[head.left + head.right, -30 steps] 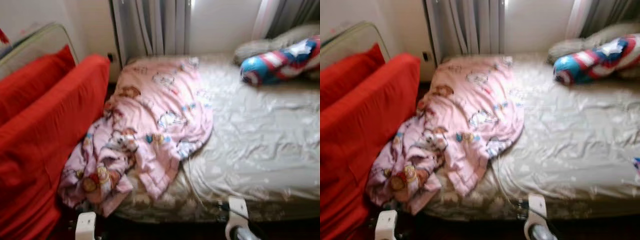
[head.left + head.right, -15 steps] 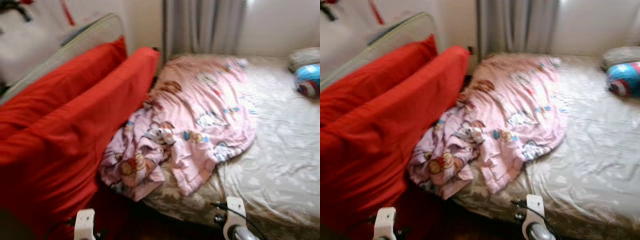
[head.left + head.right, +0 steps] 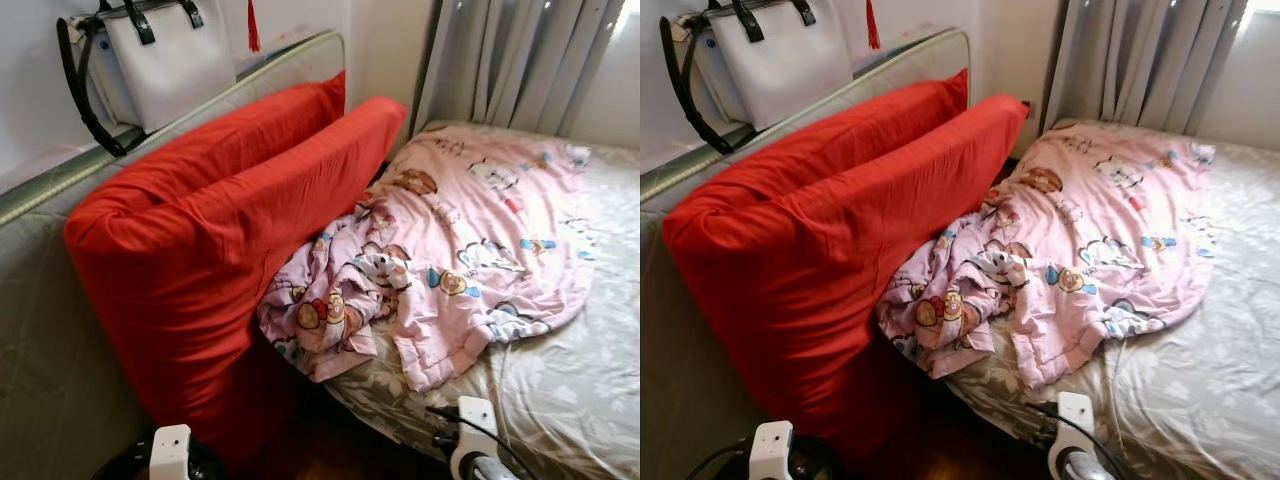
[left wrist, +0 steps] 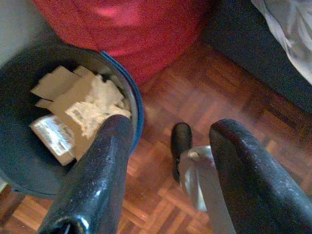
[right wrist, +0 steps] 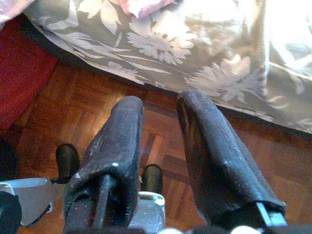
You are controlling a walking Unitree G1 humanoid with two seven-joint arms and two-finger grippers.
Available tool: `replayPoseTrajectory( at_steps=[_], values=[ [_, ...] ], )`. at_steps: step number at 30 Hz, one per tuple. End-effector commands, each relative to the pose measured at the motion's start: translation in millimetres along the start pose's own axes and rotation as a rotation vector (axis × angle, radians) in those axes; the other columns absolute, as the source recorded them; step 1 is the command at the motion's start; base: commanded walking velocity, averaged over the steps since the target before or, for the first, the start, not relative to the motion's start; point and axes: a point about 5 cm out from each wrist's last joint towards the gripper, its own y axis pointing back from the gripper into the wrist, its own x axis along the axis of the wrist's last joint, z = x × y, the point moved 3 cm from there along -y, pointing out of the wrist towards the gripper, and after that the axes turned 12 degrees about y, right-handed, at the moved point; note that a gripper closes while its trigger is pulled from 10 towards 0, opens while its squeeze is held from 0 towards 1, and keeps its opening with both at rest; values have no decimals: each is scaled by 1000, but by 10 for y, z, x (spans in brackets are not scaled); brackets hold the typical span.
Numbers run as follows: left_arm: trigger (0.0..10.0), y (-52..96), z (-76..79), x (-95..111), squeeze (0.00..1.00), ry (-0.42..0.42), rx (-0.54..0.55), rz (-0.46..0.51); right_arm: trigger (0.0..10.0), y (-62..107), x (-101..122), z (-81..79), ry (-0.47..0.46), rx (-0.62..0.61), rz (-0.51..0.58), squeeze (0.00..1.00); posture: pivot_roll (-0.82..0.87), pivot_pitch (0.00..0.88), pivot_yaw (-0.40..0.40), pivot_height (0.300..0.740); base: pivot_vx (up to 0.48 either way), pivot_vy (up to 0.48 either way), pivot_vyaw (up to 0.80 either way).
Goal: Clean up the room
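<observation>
The crumpled pink blanket (image 3: 440,270) lies on the bed (image 3: 580,400) ahead of and above both low-hanging arms, apparently nearer the right gripper (image 5: 161,161), which, like the left gripper (image 4: 168,180), is open and empty.

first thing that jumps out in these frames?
The big red cushion leaning against the bed rail on the robot's left, with a white handbag hanging above it. Next, the crumpled pink cartoon blanket spilling off the bed's edge beside the cushion.

Matt red cloth cushions (image 3: 230,250), glossy wood parquet floor (image 4: 204,92), paper-filled bin (image 4: 29,161)
</observation>
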Motion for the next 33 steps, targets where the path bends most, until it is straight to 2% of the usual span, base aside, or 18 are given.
replayPoseTrajectory(
  at_steps=[1,16,33],
  values=[
    [10000,-2,-10,26,0,1,-1,4,10000,-5,42,-3,-22,-7,19,0,-18,0,-4,740,0,0,0],
    [10000,-3,-5,29,0,-3,-7,2,10000,-5,60,-5,-27,-4,31,0,-15,0,-3,740,0,0,0],
    [10000,-2,-7,27,0,-4,-12,-2,10000,-6,55,-12,-15,-1,26,0,-17,0,3,740,261,0,0]
  ],
)
